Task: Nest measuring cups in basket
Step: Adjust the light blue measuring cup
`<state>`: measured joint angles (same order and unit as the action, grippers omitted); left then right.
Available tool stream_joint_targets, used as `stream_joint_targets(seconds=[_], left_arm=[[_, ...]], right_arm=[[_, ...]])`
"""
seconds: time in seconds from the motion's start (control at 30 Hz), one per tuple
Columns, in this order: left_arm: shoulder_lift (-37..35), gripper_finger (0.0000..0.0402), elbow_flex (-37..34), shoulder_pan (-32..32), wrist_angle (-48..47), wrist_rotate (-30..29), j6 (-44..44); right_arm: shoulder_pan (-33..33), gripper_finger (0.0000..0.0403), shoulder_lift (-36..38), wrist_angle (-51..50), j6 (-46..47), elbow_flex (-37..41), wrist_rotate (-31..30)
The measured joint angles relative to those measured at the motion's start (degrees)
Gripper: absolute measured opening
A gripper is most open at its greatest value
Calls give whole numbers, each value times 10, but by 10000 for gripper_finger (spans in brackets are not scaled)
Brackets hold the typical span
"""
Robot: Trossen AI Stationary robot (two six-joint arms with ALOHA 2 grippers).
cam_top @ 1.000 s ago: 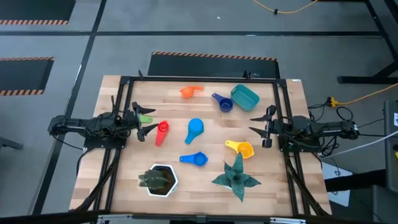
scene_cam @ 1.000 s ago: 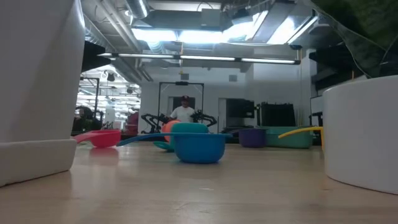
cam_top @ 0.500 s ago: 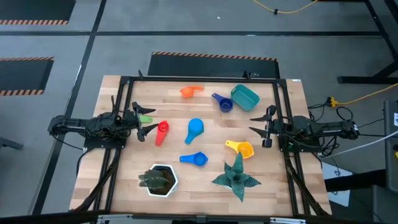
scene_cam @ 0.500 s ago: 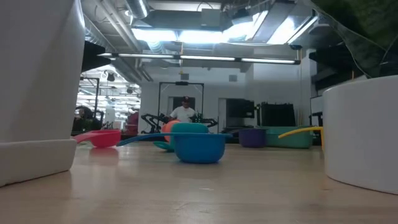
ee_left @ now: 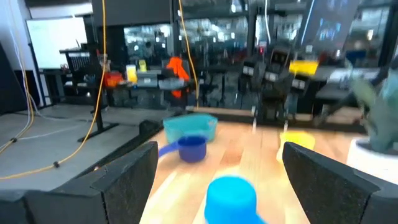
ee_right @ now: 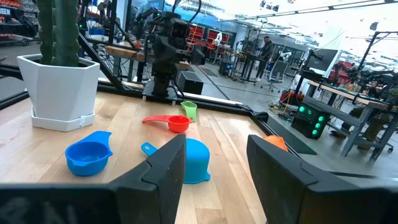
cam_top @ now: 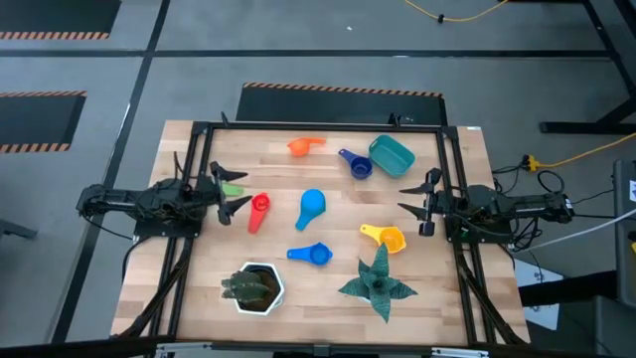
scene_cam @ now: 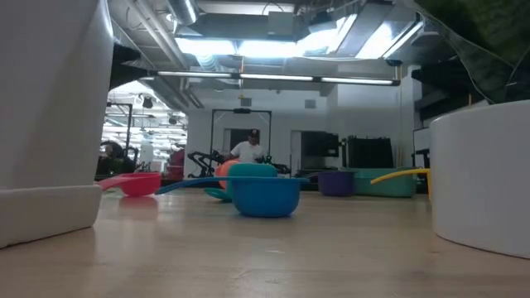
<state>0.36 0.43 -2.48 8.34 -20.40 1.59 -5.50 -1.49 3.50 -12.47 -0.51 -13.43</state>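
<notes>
Several measuring cups lie apart on the wooden table: orange (cam_top: 306, 146), dark blue (cam_top: 355, 163), green (cam_top: 232, 190), red (cam_top: 258, 211), light blue (cam_top: 311, 207), blue (cam_top: 311, 254) and yellow (cam_top: 385, 237). The teal basket (cam_top: 392, 154) stands at the far right, beside the dark blue cup. My left gripper (cam_top: 231, 190) hangs open at the left edge, above the green cup (ee_right: 188, 109), which stands on the table under it. My right gripper (cam_top: 405, 199) hangs open at the right edge, between basket and yellow cup. Neither has anything between its fingers.
A white hexagonal pot (cam_top: 256, 287) with a dark plant stands at the near edge, left of centre. A green star-shaped plant (cam_top: 378, 283) lies near the front right. A black frame (cam_top: 318, 126) runs around the table. A person (scene_cam: 247, 150) stands in the room beyond.
</notes>
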Motion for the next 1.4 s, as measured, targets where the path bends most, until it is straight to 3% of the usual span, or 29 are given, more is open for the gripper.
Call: stream_joint_targets(seconds=[0.57, 1.4], left_arm=[[24, 339, 2, 0, 92, 25, 0], [352, 339, 150, 0, 111, 30, -30]], right_arm=[[0, 176, 0, 0, 0, 0, 0], [0, 176, 0, 0, 0, 0, 0]])
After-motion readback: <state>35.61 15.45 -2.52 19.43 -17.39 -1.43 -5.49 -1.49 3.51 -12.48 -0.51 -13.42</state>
